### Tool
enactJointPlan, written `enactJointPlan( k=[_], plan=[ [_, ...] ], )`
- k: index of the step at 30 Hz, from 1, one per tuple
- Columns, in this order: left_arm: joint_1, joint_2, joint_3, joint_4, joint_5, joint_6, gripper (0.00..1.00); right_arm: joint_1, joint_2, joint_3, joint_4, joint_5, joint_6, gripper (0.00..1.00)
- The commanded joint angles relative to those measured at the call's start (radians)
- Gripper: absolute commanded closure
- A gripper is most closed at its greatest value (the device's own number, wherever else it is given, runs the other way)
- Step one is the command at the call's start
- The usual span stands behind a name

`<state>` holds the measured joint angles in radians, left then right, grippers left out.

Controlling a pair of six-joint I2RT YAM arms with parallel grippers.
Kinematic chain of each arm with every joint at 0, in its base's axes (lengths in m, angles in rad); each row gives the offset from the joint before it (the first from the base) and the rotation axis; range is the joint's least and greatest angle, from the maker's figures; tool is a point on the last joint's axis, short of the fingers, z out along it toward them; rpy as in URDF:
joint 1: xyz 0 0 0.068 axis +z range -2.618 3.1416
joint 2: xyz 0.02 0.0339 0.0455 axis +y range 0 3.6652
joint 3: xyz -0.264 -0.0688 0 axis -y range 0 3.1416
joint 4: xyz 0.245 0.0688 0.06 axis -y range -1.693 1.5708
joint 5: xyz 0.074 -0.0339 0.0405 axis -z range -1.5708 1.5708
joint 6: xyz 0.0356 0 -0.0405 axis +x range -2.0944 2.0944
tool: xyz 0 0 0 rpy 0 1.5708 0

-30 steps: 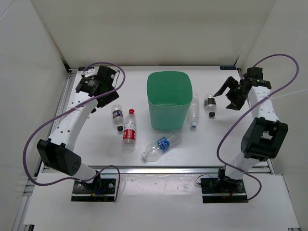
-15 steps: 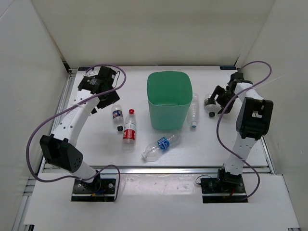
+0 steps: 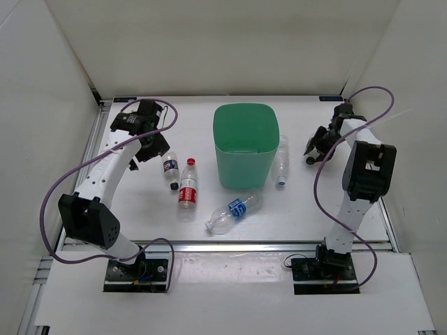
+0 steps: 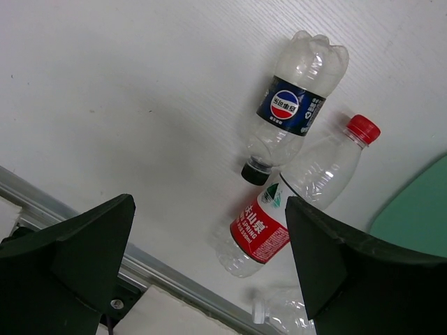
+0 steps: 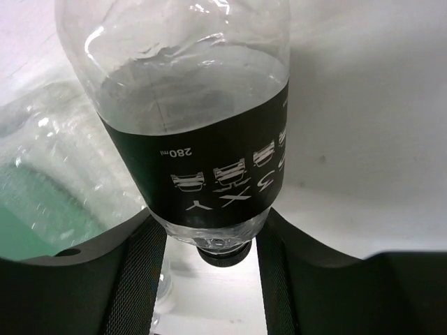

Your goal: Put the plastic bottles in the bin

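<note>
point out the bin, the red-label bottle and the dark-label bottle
bin (image 3: 244,167), top external view, on its front wall
red-label bottle (image 3: 187,190), top external view, on its red label
dark-label bottle (image 5: 202,167), right wrist view, on its dark label

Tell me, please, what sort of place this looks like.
Likely a robotics lab cell: a white table walled by plain panels, left arm and right arm bolted at its near edge, plastic bottles laid around a green bin.
</note>
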<state>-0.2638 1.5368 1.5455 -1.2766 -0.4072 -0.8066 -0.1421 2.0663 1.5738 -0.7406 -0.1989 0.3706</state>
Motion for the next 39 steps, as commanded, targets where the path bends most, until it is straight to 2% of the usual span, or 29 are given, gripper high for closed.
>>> enactJointPlan(
  k=[1, 6, 10, 14, 18, 19, 21, 22, 24, 25, 29, 31, 36, 39],
  plan=[
    [0.005, -0.014, -0.012, 0.019, 0.018, 0.010, 0.00, -0.001, -0.176, -0.009, -0.029, 0.033, 0.005, 0.65],
    [0.005, -0.004, -0.001, 0.019, 0.018, 0.001, 0.00, -0.001, -0.403, -0.028, -0.094, 0.024, 0.065, 0.78],
    [0.005, 0.005, 0.010, 0.010, 0.028, -0.011, 0.00, 0.047, -0.517, 0.073, -0.140, -0.042, 0.100, 0.79],
    [0.005, 0.014, 0.010, 0.010, 0.056, -0.011, 0.00, 0.249, -0.517, 0.297, -0.224, -0.051, 0.090, 0.79],
    [0.005, 0.023, 0.010, 0.029, 0.090, -0.011, 0.00, 0.458, -0.448, 0.377, -0.233, -0.077, 0.090, 0.74],
    [0.005, 0.032, 0.010, 0.029, 0.100, -0.011, 0.00, 0.533, -0.433, 0.377, -0.244, -0.077, 0.080, 0.71],
    [0.005, 0.032, 0.010, 0.039, 0.100, -0.011, 0.00, 0.581, -0.388, 0.397, -0.270, -0.077, 0.067, 0.65],
    [0.005, 0.032, 0.010, 0.039, 0.110, -0.011, 0.00, 0.594, -0.377, 0.397, -0.293, -0.068, 0.067, 0.47],
    [0.005, 0.032, 0.010, 0.039, 0.110, -0.011, 0.00, 0.607, -0.393, 0.376, -0.293, -0.056, 0.067, 0.25],
    [0.005, 0.032, 0.010, 0.039, 0.099, -0.011, 0.00, 0.607, -0.429, 0.359, -0.293, -0.042, 0.076, 0.00],
    [0.005, 0.043, -0.008, 0.048, 0.099, -0.011, 0.00, 0.558, -0.514, 0.359, -0.266, 0.042, 0.076, 0.00],
    [0.005, 0.043, -0.027, 0.062, 0.099, -0.002, 0.00, 0.491, -0.549, 0.368, -0.255, 0.087, 0.086, 0.00],
    [0.005, 0.121, -0.058, 0.149, 0.099, 0.062, 0.00, 0.322, -0.558, 0.365, -0.247, -0.040, 0.099, 0.00],
    [0.014, 0.196, -0.048, 0.206, 0.088, 0.099, 0.00, 0.297, -0.548, 0.384, -0.290, -0.095, 0.099, 0.00]
  ],
)
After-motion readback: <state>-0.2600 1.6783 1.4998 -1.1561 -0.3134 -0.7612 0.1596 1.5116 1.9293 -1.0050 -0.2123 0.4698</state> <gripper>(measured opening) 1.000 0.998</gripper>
